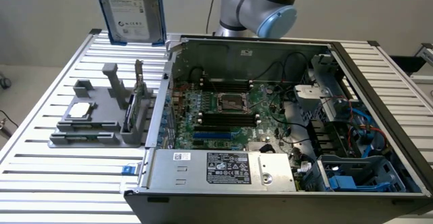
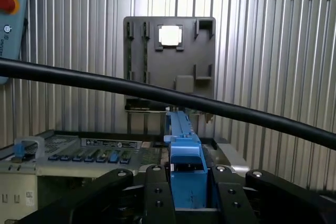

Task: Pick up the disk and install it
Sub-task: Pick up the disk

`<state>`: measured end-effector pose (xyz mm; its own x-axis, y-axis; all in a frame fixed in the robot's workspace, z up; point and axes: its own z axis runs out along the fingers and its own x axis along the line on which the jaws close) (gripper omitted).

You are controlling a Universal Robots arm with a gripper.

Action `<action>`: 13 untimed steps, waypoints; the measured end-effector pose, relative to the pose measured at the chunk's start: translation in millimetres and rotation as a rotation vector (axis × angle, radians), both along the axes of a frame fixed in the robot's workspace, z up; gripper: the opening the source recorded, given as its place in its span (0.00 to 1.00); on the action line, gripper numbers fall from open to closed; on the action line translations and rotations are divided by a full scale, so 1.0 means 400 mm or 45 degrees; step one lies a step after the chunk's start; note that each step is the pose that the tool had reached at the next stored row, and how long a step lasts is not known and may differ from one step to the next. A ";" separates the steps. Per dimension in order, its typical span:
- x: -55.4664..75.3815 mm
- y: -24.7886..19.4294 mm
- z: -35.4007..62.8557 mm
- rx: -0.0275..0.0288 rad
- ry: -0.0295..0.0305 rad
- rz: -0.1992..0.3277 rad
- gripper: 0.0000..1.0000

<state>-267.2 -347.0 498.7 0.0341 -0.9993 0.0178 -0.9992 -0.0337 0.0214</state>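
Note:
The disk (image 1: 130, 11), a silver-grey drive with a white label in a bright blue carrier, hangs upright in the air above the far end of the slatted table, at the exterior view's upper left. In the wrist view I see the disk (image 2: 185, 153) edge-on as a blue strip, with my gripper (image 2: 186, 195) shut on it and a black finger (image 2: 157, 195) pressed against each side. It is well above the grey fixture (image 1: 95, 117) and apart from the open computer case (image 1: 271, 107).
The grey fixture (image 2: 168, 61) holds a small square silver chip (image 2: 169, 35) and an upright card (image 1: 139, 105). The case shows a motherboard, a silver labelled power supply (image 1: 223, 168) and a blue drive bay (image 1: 352, 178). A black cable (image 2: 157, 94) crosses the wrist view.

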 end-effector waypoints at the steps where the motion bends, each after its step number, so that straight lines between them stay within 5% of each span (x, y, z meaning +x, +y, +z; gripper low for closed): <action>1: 0.011 -0.003 0.002 0.0000 0.0008 0.000 0.33; 13: 0.148 -0.046 0.017 0.0001 0.0122 0.000 0.33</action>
<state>-208.2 -365.4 505.7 0.0343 -0.9993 0.0174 -0.9989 -0.0338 0.0310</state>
